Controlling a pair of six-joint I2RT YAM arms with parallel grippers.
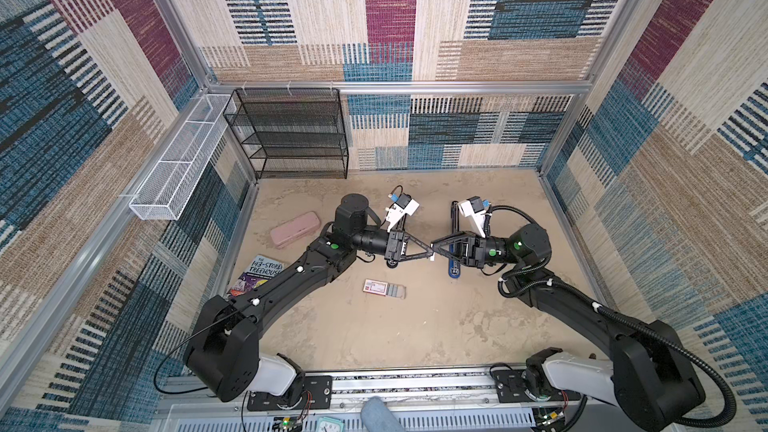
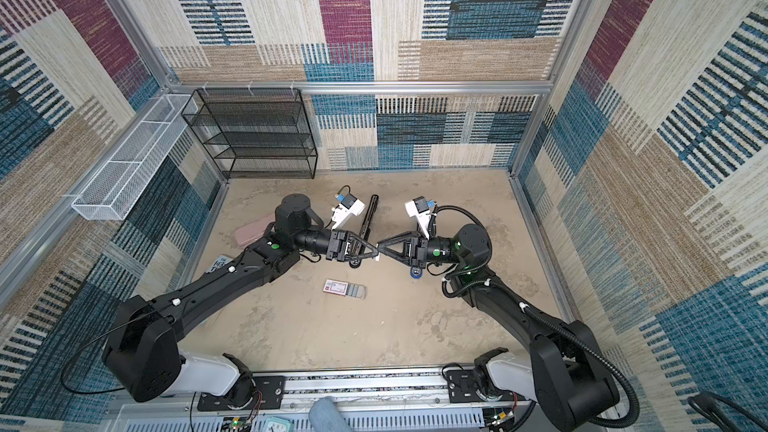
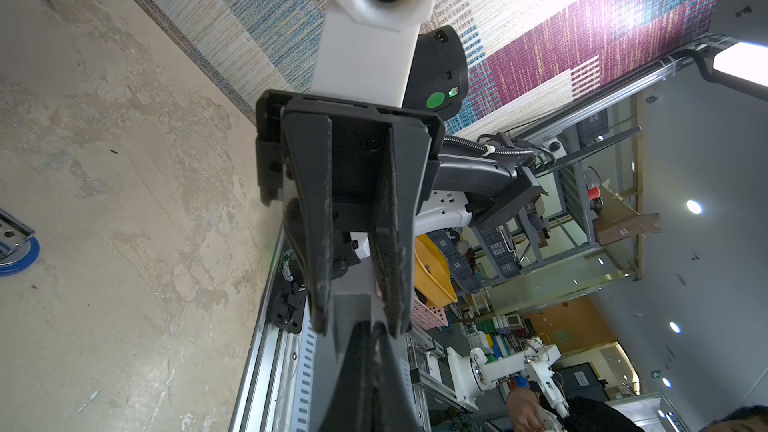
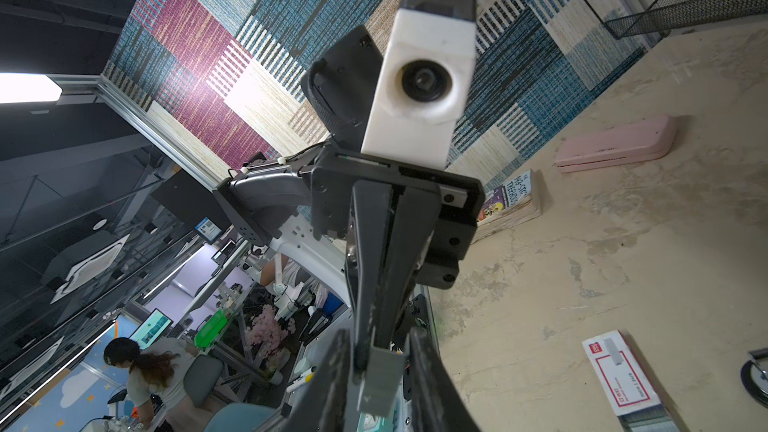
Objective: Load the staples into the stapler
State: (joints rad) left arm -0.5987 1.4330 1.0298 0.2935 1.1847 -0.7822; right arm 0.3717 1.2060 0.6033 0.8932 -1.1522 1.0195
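Between the meeting fingertips, a handover looks underway: the left gripper (image 4: 368,357) is pinched together on a staple strip (image 4: 380,384); the right gripper (image 3: 358,322) flanks it, jaws apart, not visibly touching; next they should close squarely before the left lets go; the stapler (image 1: 455,273) lies beneath the right gripper; the staple box (image 1: 384,288) lies below both.

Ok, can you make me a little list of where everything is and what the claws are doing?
left claw: shut, pinching a staple strip
right claw: tips either side of the same strip; grip unclear
meeting place: mid-air, above the table
box: flat on the table, grey tray slid out
stapler: on the table, mostly hidden under the right arm
case: on the table, left side, nothing touching it
book: partly under the left arm
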